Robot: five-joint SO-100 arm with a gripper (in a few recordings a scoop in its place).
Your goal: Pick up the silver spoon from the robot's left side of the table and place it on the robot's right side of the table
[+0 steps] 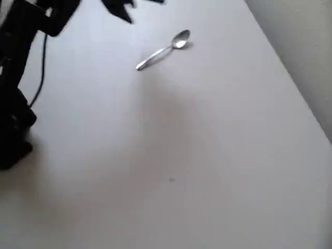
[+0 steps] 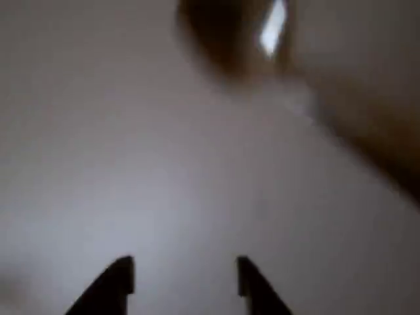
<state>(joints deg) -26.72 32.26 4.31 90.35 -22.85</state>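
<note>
While raised, pincer gapes — empty

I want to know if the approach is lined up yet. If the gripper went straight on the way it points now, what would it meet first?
Probably bare table: in the wrist view, blurred white surface lies ahead of the open gripper. The spoon lies apart from it in the overhead view. Depth is unclear.

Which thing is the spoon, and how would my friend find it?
Look at the big white table in the overhead view, then toward its far top part. The silver spoon lies flat there, bowl up-right, handle down-left. It is the lone shiny thing, apart from the black gripper.
</note>
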